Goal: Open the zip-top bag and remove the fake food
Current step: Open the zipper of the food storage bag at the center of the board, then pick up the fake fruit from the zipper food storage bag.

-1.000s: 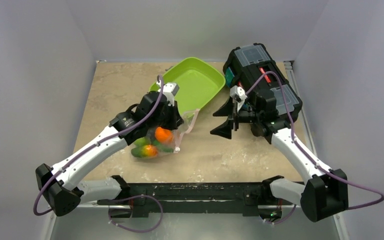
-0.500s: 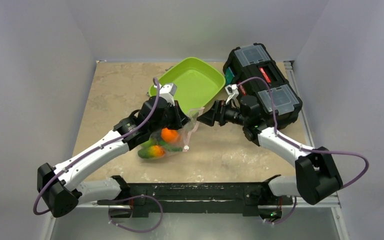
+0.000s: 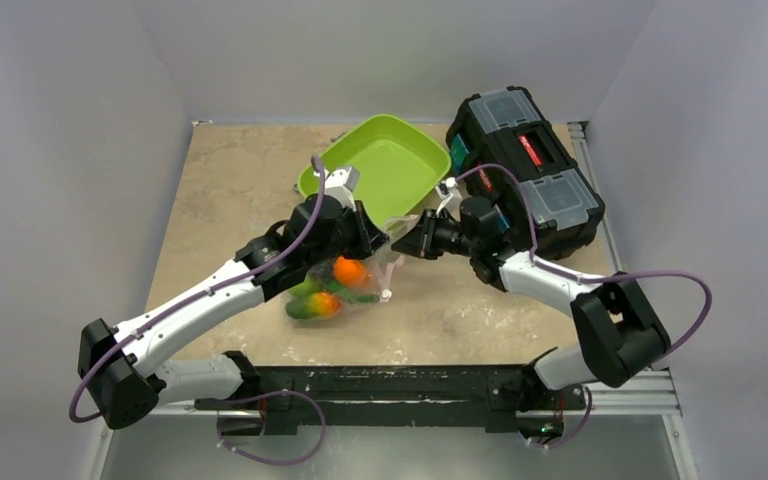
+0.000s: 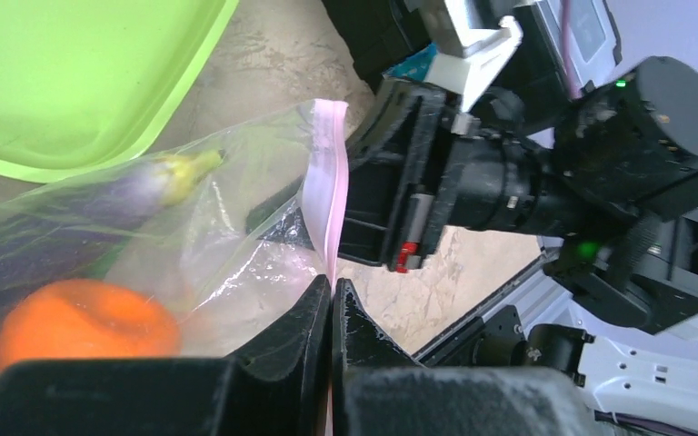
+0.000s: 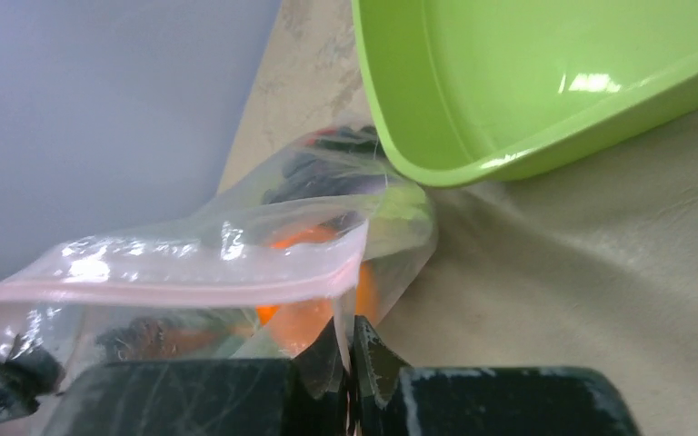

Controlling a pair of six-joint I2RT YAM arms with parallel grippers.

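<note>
The zip-top bag (image 3: 350,285) hangs just above the table, in front of the tray, with the fake food inside it. An orange (image 3: 348,271) and green pieces (image 3: 305,305) show through the plastic. My left gripper (image 3: 380,240) is shut on the pink zip strip (image 4: 327,182) at the bag's mouth. In the left wrist view a purple eggplant (image 4: 118,195) and the orange (image 4: 77,322) lie behind the film. My right gripper (image 3: 403,245) faces it from the right, shut on the other lip of the bag (image 5: 236,254) just below the strip (image 5: 173,291).
A lime-green tray (image 3: 385,165) sits right behind the bag, its rim close in the right wrist view (image 5: 545,82). A black toolbox (image 3: 525,160) stands at the back right, beside the right arm. Grey walls enclose the table.
My right arm swung left to the bag's mouth and its jaws closed on the plastic. The left arm carried the bag slightly to the right.
</note>
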